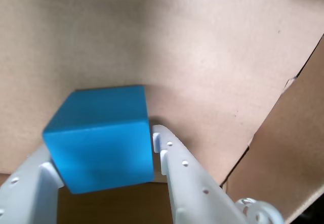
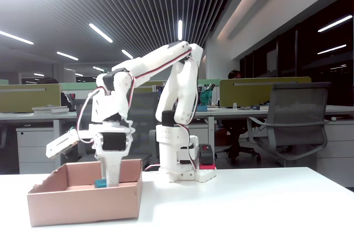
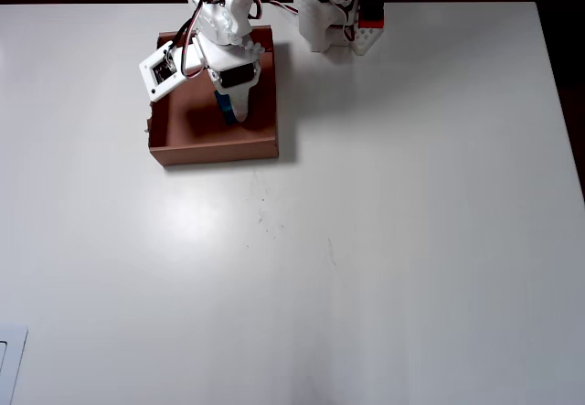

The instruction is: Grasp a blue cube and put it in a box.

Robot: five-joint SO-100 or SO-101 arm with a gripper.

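blue cube [image 3: 224, 106] mostly hidden under the gripper [image 3: 233, 111] overhead, box [image 1: 202, 57] edges cut off in the wrist view

Open-plan office: desk rows [image 2: 260, 112], mesh chair [image 2: 293, 123], partitions [image 2: 265, 90], ceiling strip lights [image 2: 100, 32].

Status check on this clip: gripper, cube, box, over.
Gripper shut on blue cube. Cube held low inside box. Nothing in the way.

matte blue cube [image 1: 101, 138] — smooth, box [image 1: 202, 57] — dull brown cardboard
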